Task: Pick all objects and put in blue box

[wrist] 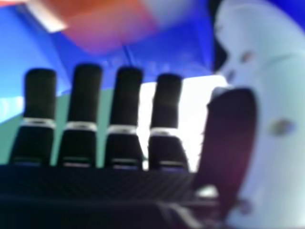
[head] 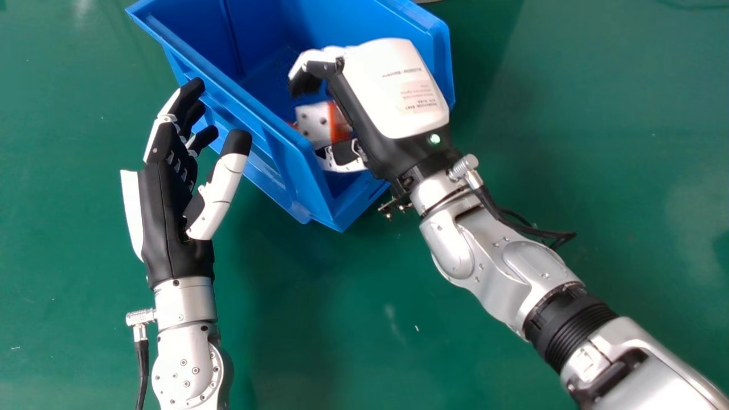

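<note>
- Evidently idle, left hand: spread, just outside the blue box.
- Orange-and-white object: within the box's near end; placing seems nearly done, withdrawal left. Whether it has settled, or others remain, cannot be told.
- Right hand: over the box, fingers still bent, opening, pinching nothing; small print on its back.
</note>
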`<state>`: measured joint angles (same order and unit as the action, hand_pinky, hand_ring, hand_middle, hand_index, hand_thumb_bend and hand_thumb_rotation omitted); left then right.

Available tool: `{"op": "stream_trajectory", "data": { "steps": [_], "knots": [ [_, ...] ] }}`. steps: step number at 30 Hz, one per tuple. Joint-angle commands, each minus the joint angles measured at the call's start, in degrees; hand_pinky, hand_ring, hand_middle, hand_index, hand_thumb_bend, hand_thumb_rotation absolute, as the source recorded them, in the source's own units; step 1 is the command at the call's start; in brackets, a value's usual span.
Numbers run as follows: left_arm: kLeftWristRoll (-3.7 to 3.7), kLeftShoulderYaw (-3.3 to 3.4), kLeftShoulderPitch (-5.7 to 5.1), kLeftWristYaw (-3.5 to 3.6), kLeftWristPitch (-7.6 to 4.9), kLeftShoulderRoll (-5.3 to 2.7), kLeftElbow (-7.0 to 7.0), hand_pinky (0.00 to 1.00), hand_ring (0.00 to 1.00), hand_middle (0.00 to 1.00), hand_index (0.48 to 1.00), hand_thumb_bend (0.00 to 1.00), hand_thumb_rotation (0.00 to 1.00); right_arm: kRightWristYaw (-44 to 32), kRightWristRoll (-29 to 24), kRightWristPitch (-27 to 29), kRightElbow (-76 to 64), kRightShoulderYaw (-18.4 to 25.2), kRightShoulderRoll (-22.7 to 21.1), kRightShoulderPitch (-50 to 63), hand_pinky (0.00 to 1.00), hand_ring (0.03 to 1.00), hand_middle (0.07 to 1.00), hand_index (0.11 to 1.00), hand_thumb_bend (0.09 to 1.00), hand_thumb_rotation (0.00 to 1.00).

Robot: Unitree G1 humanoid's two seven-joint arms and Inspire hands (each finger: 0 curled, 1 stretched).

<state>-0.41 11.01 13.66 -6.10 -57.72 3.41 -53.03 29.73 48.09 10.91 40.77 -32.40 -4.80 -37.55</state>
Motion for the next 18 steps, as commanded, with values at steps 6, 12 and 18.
{"op": "stream_trajectory", "data": {
  "steps": [6,12,18],
  "knots": [
    [0.42,-0.3,0.69,0.21,-0.84,0.42,0.97,0.81,0.88,0.88,0.805,0.8,0.56,-8.5,0.9,-5.2,-10.7,-0.5,-2.1,3.1,0.74,0.856,0.893,0.823,0.835,0.0],
    [-0.53,-0.35,0.43,1.15,-0.47,0.33,1.47,0.8,0.88,0.88,0.807,0.8,0.56,-9.7,1.0,-6.5,-14.9,0.2,-2.4,5.3,0.81,0.923,0.955,0.876,0.872,0.0],
    [-1.14,-0.31,0.06,1.87,-0.7,0.14,1.65,0.81,0.89,0.89,0.806,0.81,0.56,-5.5,-0.2,-3.5,-19.4,2.1,-3.1,10.1,0.84,0.949,0.975,0.895,0.89,0.01]
  ]
}}
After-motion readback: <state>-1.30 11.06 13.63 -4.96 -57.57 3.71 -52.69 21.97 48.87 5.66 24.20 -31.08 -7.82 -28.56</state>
